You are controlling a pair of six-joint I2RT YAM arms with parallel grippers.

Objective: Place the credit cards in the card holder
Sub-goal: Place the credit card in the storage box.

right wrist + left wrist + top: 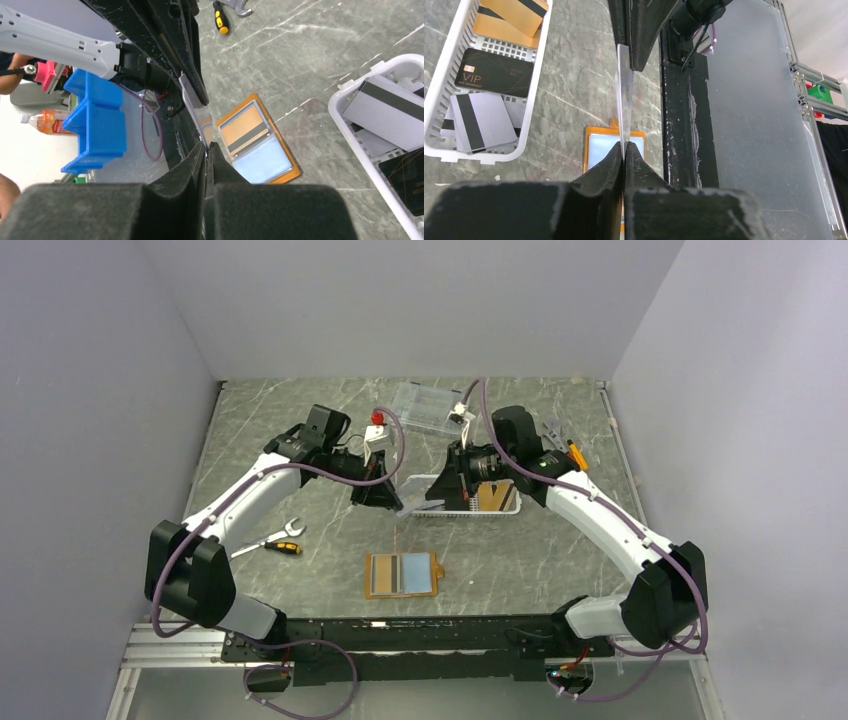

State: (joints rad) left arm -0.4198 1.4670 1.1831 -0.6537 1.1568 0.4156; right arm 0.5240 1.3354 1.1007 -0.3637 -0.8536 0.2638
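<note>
Card holder (pixel 402 574) is lying open at lower centre, long side running left-right, just below where left gripper (pixel 624 150) and right gripper (pixel 206 147) are both pinching one pale card (pixel 623 100) edge-up, left looking slightly nearer, with the white basket (pixel 480 512) beyond holding a black card (pixel 494 72) reading "VIP".

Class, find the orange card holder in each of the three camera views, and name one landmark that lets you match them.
Top external: card holder lies open, low centre.
Left wrist: card holder low centre, partly hidden behind the gripped card.
Right wrist: card holder centre, slightly right, open.
Shared landmark: the white basket near it.
</note>
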